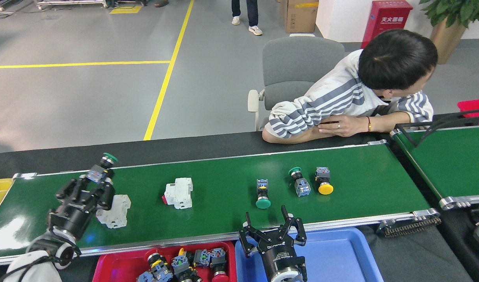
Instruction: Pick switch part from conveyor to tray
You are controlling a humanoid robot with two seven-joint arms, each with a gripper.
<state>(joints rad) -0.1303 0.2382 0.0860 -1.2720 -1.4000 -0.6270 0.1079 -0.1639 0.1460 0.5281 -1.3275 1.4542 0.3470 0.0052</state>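
The conveyor [224, 168] runs left to right across the head view. My left gripper [95, 179] is over its left end, shut on a switch part [102, 166] with a green cap and a blue-grey body. Three more switch parts lie on the belt: a green button [263, 194], a green-capped one [299, 182] and a yellow button [323, 182]. My right gripper [267, 219] stands open at the near rail, just below the green button, with nothing between its fingers. The red tray [118, 262] at the front holds several switch parts.
Two white breakers [179, 193] [115, 211] lie on the belt, one right beside my left gripper. A blue tray [337, 254] sits under my right arm. A person [341, 105] leans on the far side. A second green belt [451, 160] lies to the right.
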